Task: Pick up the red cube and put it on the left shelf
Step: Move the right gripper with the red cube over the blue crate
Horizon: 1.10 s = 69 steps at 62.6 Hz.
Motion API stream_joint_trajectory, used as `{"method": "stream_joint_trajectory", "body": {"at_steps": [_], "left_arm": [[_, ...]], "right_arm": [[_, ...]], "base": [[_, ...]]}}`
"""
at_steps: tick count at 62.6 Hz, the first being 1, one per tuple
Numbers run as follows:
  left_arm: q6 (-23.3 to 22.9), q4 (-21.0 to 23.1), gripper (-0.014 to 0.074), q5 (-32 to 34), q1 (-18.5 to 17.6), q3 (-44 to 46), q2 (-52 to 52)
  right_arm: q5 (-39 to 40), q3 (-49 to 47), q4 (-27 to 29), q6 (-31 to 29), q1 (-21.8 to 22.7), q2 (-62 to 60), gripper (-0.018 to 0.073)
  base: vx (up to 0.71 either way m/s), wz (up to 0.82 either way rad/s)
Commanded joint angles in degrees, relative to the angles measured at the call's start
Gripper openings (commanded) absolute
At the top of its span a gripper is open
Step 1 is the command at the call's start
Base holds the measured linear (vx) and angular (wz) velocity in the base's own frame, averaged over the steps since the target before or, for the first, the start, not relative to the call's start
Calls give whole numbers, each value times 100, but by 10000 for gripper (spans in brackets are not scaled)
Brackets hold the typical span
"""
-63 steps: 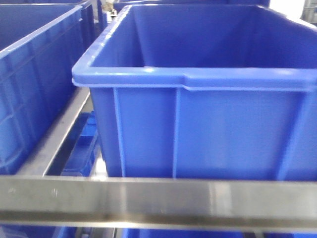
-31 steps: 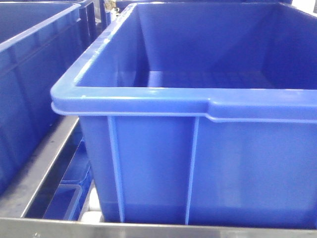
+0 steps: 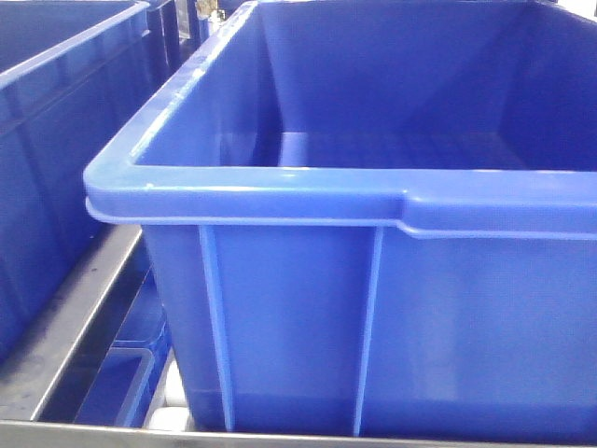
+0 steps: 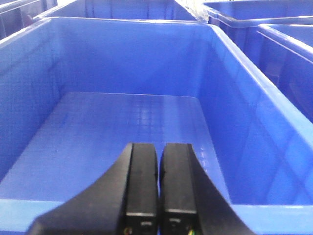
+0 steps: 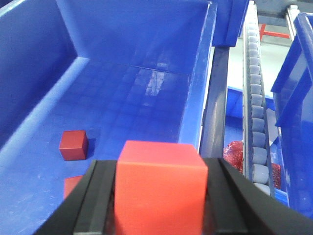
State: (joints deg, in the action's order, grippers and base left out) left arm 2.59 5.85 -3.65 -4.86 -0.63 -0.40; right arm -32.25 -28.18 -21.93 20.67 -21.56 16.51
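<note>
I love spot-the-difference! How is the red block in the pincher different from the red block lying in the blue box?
The held red cube is clamped in the right gripper, above the floor; the loose red cube lies free on the blue crate floor. The held one looks bright orange-red and large, being nearest the camera; the loose one looks darker and small. Both are flat-faced red blocks.

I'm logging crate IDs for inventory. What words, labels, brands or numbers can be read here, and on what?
None: no readable text shows in any view. The blue crate, the red cube and the steel rack show no print or label.
</note>
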Motion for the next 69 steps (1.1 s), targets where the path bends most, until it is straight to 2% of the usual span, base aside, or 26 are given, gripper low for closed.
{"method": "stream_joint_trajectory", "body": {"at_steps": [1,43,58,69], "left_arm": [[-31,21,102,401,-32,-136,-70],[-31,21,102,401,-32,-136,-70],[-31,21,102,401,-32,-136,-70],[-31,21,102,401,-32,-136,-70]], "right_arm": [[451,-164,-152,-49,35,43,127],[538,-269,-152,-42,35,68,127],[306,-1313,144,-63,18,967,127],[-279,-2176,636,-755,-232,2333,127]], "base": [[0,0],[0,0],[0,0],[0,0]]}}
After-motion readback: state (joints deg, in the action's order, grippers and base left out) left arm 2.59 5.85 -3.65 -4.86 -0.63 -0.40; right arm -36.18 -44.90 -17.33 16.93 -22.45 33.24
